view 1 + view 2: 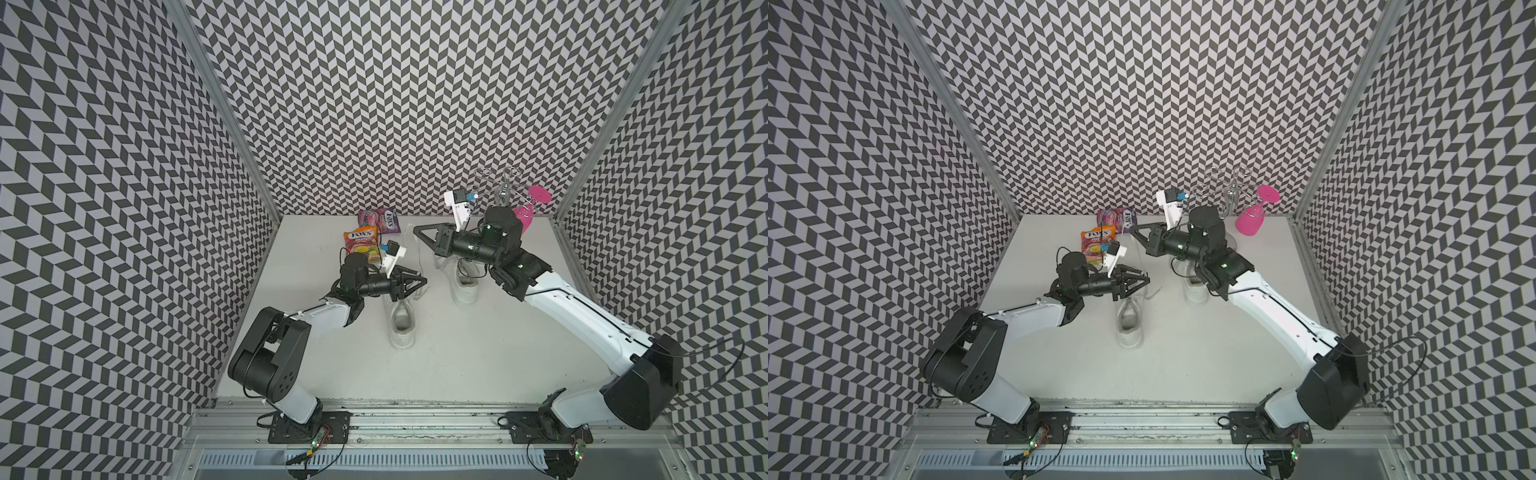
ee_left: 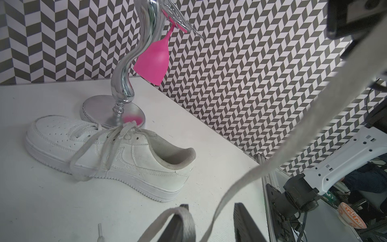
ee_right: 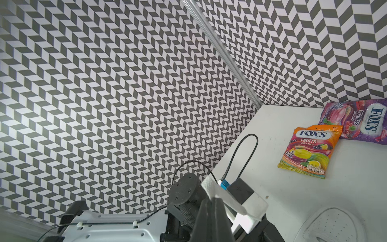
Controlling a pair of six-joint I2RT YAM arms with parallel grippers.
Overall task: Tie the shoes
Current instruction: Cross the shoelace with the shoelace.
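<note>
Near shoe [image 1: 402,320] sits mid-table, far shoe [image 1: 464,286] to its right. Your right gripper [image 1: 417,231] is clamped on the lace [image 2: 293,142]; the left gripper [image 2: 209,224] is partly open around it. Keep tension steady before closing.

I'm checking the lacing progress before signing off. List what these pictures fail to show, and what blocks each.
- Laces of the near white low-top sneaker: in both top views the left end effector covers them.
- Front of the far white sneaker: in both top views under the right arm.
- Grey-white flat lace: left wrist view, its upper end leaves the frame.
- Right end effector: right wrist view, blurred; the lace held shows at the fingertips.
</note>
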